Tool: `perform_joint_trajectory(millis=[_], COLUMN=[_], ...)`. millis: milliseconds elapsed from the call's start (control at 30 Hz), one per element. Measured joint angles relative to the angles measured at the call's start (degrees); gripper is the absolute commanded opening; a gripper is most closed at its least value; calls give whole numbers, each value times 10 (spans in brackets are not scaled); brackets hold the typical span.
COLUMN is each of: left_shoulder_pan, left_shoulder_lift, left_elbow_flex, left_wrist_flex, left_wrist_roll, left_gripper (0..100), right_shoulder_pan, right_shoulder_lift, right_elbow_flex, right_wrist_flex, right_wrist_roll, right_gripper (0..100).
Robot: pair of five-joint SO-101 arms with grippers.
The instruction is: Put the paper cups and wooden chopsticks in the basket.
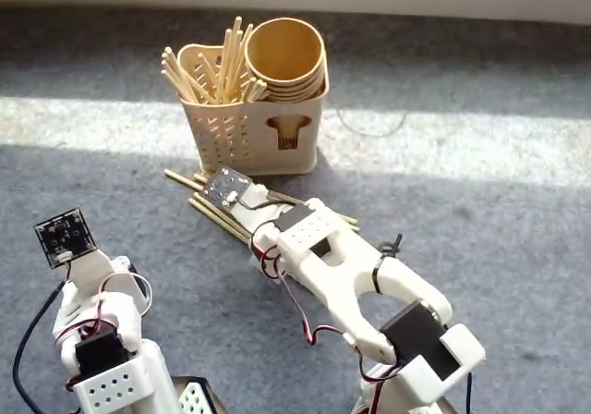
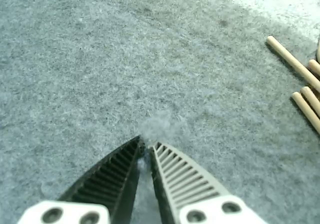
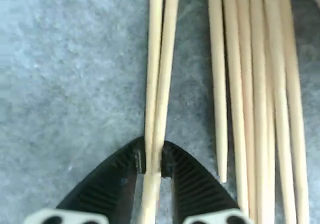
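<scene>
Pinching two chopsticks (image 3: 152, 84), right jaws near other chopsticks, carpet (image 3: 65, 84) alongside.

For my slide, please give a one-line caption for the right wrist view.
Right gripper shut on two wooden chopsticks on the grey carpet, with more chopsticks lying beside them.

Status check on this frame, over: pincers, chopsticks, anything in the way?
Right pincer shut on two chopsticks. Left pincer shut, holding nothing. Paper cups already in basket. Loose chopsticks lie close beside the gripped pair.
</scene>
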Motion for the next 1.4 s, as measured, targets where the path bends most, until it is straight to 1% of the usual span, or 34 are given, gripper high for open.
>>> perform_joint_trajectory(millis=[167,567,767,900,1067,1167,1333,1400], left_shoulder_pan=[0,0,0,0,0,0,0,0], left_shoulder_lift=[0,0,0,0,0,0,0,0], left_elbow_flex=[0,0,0,0,0,0,0,0], left_wrist_flex=[0,0,0,0,0,0,0,0], left_wrist_roll=[0,0,0,0,0,0,0,0], left_gripper=[7,7,7,7,7,7,7,7], right_shoulder_pan=[-1,-3,-4,-11,-51,-57,-58,-58], right_shoulder_lift=[-11,-115,-191,-233,-238,-240,-244,-244], right_elbow_flex=[-18,-18,-1,18,43,55,55,55], right_wrist_flex=[41,86,87,87,80,62,53,53], right_wrist_roll=[4,3,-40,-47,-47,-52,-107,-119], right_gripper=[5,5,5,5,5,5,5,5])
